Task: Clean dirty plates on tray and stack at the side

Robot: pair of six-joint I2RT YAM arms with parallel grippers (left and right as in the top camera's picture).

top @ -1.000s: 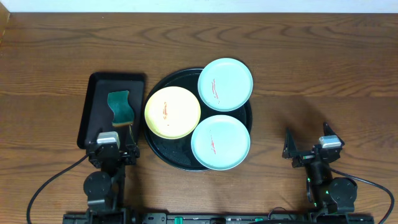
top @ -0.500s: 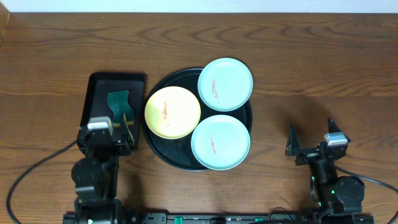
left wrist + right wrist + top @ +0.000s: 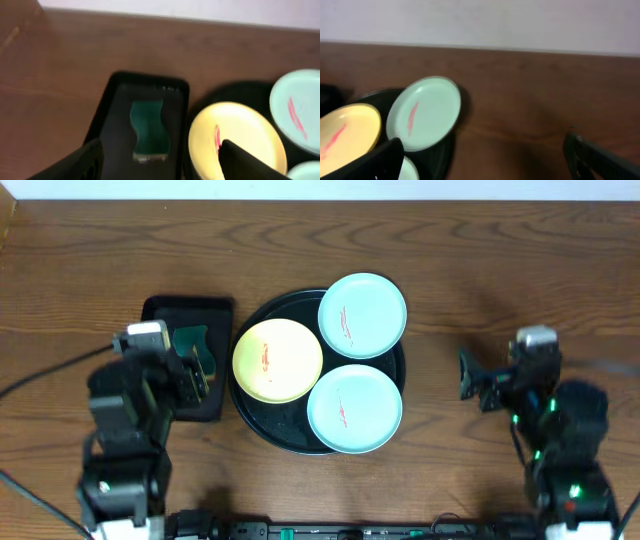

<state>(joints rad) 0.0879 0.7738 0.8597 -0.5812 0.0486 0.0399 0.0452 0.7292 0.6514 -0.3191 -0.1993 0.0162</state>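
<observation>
Evidently both arms have advanced: my left gripper [image 3: 160, 157], spread and empty, now lines up on the sponge [image 3: 149, 131]; right gripper [image 3: 482, 150] likewise released. All plates [image 3: 277, 360] remain smeared, cleaning not begun.

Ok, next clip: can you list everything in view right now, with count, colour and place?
yellow plate: 1, yellow with red smear, left on the round tray
mint-blue plates: 2, pale mint with red smears, right on the round tray
round tray: 1, glossy black, table centre
rectangular tray: 1, black, left of the round tray
sponge: 1, green, in the rectangular tray
table: 1, brown wood
left hand: black, open, over the rectangular tray
right hand: black, open, right of the round tray
</observation>
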